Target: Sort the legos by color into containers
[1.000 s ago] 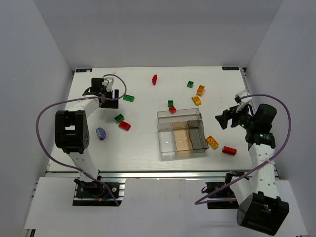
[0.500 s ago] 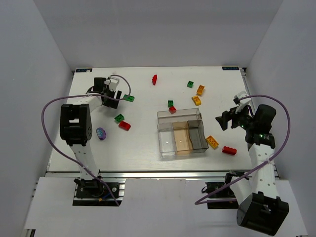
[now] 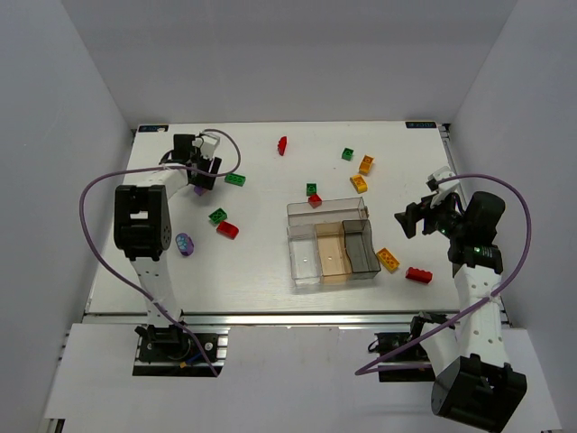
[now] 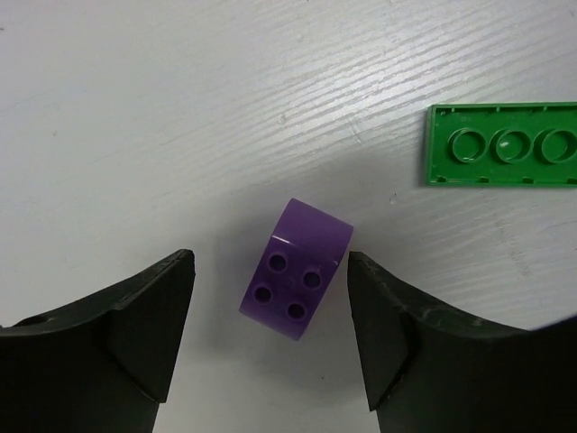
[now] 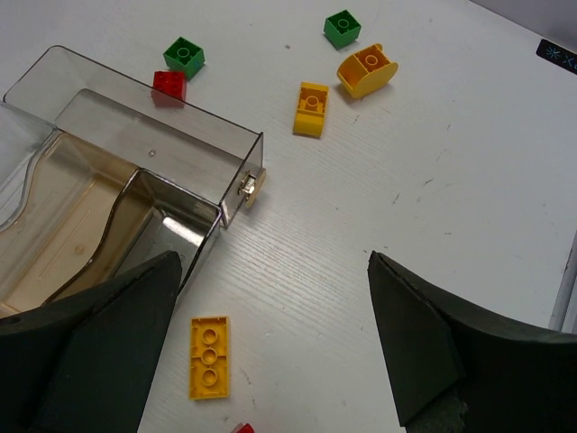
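- The left end effector (image 4: 269,302) is down low over the far-left part of the desk (image 3: 261,262). Its jaws stand open on either side of a purple brick (image 4: 297,271), with a plain gap on one side and only a sliver on the other.
- The purple brick lies on the desk with four round holes on the face turned up.
- Near it, but apart from it, a flat green plate (image 4: 500,144) lies with its hollow underside up.
- The right end effector (image 5: 270,325) hangs above the right side of the desk, jaws spread wide and nothing between them.
- The tray (image 3: 329,206) sits right of the desk's centre. It has one wide compartment on the far side and three narrow ones (clear, amber and smoky grey) side by side on the near side.
- A small red brick (image 5: 169,84) sits right at the tray's far wall, with a green cube (image 5: 184,54) just beyond it.
- Farther back on the right are a yellow brick (image 5: 311,108), an orange rounded piece (image 5: 367,70) and a second green cube (image 5: 343,27).
- By the tray's right side lie a yellow plate (image 5: 209,356) and a red brick (image 3: 418,275).
- Left of the tray, a green brick (image 3: 217,216) and a bright red brick (image 3: 227,230) sit close together, with a lilac rounded piece (image 3: 185,244) nearby.
- A lone red piece (image 3: 282,145) sits near the far edge.
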Tool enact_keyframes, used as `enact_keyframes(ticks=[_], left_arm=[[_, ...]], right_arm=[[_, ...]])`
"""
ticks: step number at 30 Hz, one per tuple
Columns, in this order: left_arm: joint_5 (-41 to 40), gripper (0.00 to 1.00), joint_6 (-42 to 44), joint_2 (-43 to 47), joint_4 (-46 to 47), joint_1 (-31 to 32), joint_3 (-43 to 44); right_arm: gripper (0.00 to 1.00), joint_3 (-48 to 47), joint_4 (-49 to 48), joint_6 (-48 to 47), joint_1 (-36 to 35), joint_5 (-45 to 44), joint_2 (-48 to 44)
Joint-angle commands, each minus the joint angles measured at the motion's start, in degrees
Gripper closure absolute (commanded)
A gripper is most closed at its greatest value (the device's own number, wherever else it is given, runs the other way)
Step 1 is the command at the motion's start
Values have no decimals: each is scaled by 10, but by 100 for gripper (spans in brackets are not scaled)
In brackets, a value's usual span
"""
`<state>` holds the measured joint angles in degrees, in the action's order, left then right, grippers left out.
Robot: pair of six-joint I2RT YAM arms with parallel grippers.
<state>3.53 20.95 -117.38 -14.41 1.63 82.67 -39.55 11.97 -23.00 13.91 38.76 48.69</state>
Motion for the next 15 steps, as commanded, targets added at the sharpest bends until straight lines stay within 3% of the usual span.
enact_keyframes(ticks=[1, 10, 14, 15], left_arm=[[15, 22, -3, -1, -8, 2, 2], [27, 21, -12, 9, -2, 2, -27], [18, 30, -19, -5, -9, 2, -17], [15, 40, -21, -7, -11, 2, -14]], right_arm=[[11, 2, -13, -8, 2, -4, -7], [11, 1, -14, -6, 3, -4, -10], [11, 4, -16, -5, 5, -4, -18], [11, 4, -17, -5, 4, -4, -18]])
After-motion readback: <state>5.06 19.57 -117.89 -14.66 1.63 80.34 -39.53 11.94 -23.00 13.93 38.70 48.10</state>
